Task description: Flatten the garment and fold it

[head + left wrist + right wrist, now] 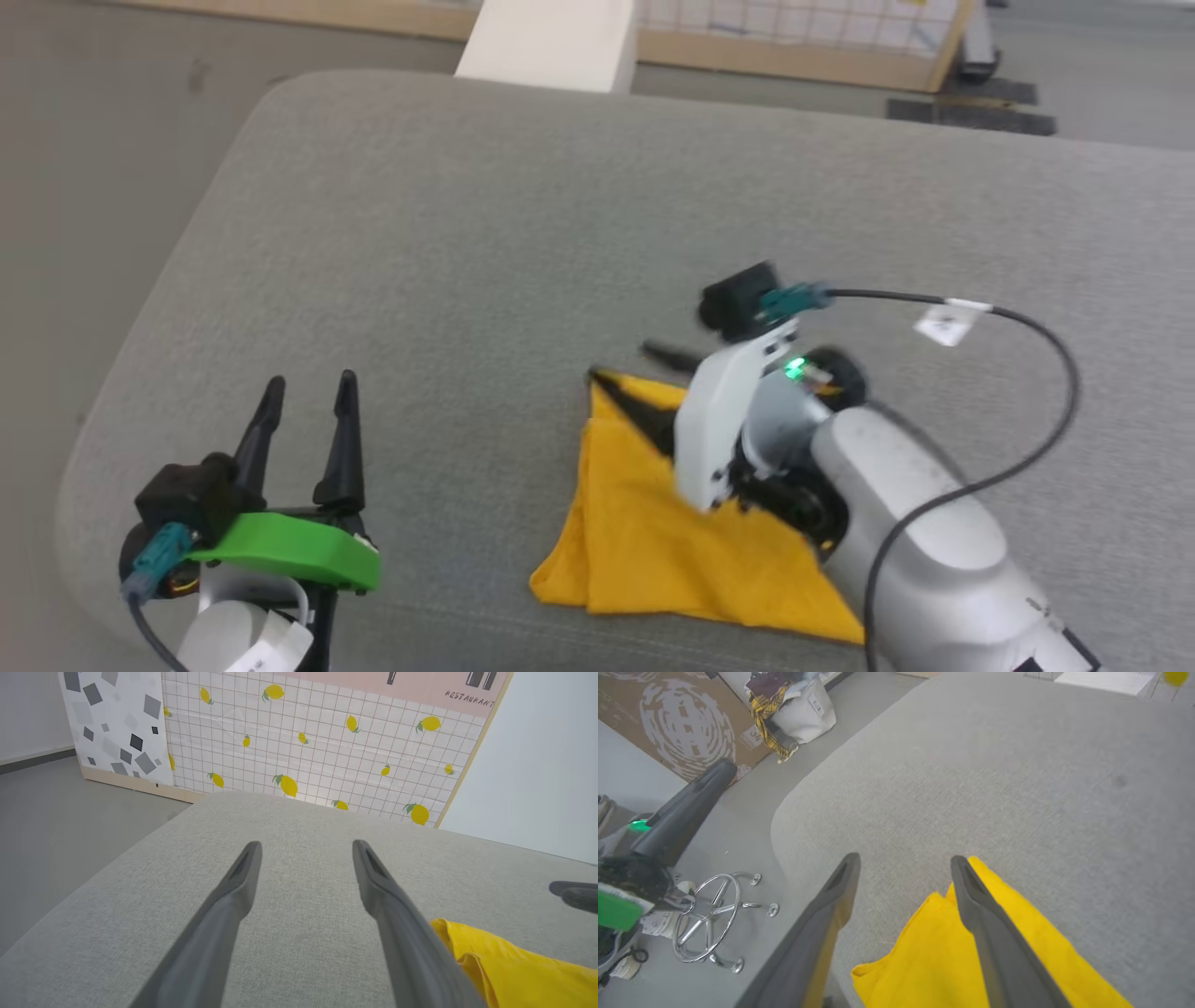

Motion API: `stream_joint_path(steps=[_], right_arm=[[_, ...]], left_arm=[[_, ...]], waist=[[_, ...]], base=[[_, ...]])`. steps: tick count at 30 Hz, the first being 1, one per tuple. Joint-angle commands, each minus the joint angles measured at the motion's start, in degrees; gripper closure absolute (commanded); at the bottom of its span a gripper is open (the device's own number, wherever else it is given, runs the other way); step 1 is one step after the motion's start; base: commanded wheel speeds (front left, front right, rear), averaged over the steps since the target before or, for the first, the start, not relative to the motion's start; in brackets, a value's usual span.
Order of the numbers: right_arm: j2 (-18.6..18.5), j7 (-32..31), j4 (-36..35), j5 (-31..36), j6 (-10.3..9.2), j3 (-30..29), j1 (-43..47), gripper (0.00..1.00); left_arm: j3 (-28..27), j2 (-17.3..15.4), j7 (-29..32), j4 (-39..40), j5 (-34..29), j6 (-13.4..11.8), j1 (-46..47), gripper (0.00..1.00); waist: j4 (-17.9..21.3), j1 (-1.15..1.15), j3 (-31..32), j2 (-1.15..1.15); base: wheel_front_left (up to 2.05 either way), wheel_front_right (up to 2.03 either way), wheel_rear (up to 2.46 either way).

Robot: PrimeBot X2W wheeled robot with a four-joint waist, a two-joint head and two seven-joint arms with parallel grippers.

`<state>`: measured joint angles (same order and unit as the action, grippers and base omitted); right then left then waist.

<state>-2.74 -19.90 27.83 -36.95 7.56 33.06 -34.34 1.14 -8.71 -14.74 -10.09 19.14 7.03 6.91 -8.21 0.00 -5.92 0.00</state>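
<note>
I saw the yellow T-shirt [644, 532] lying folded into a rough rectangle, plain side up, on the grey fabric-covered desk [467, 233], toward its near edge on my right. My right tool [618, 364] hung well above the shirt's far corner with its two dark fingers spread apart and clamped on nothing, one finger over the yellow cloth and the other over bare grey fabric just beside it. My left tool [311, 381] hung well apart from the shirt near the desk's left corner, its fingers likewise spread wide and gripping nothing
</note>
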Motion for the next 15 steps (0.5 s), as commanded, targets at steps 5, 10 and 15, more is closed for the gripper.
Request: stream_joint_path(steps=[5,10,15], right_arm=[[-0.14,4.25,-2.52,11.38,-0.08,-11.03,5.37,0.0],[-0.14,2.52,-8.25,19.45,-0.08,-22.04,13.35,0.0],[-0.14,-3.14,-12.11,24.57,-0.08,-29.32,21.03,0.0]], left_arm=[[-2.42,0.16,-0.26,1.84,-0.86,-0.96,-2.11,0.0],[-3.97,0.31,-0.26,3.92,-2.1,-2.07,-3.53,0.0],[-3.75,0.61,-0.26,4.88,-4.03,-2.44,-3.9,0.0]], waist=[[6.57,0.0,3.39,0.0],[8.85,0.0,3.54,0.0],[9.15,0.0,3.04,0.0]], base=[[0.0,0.0,0.0],[0.0,0.0,0.0],[0.0,0.0,0.0]])
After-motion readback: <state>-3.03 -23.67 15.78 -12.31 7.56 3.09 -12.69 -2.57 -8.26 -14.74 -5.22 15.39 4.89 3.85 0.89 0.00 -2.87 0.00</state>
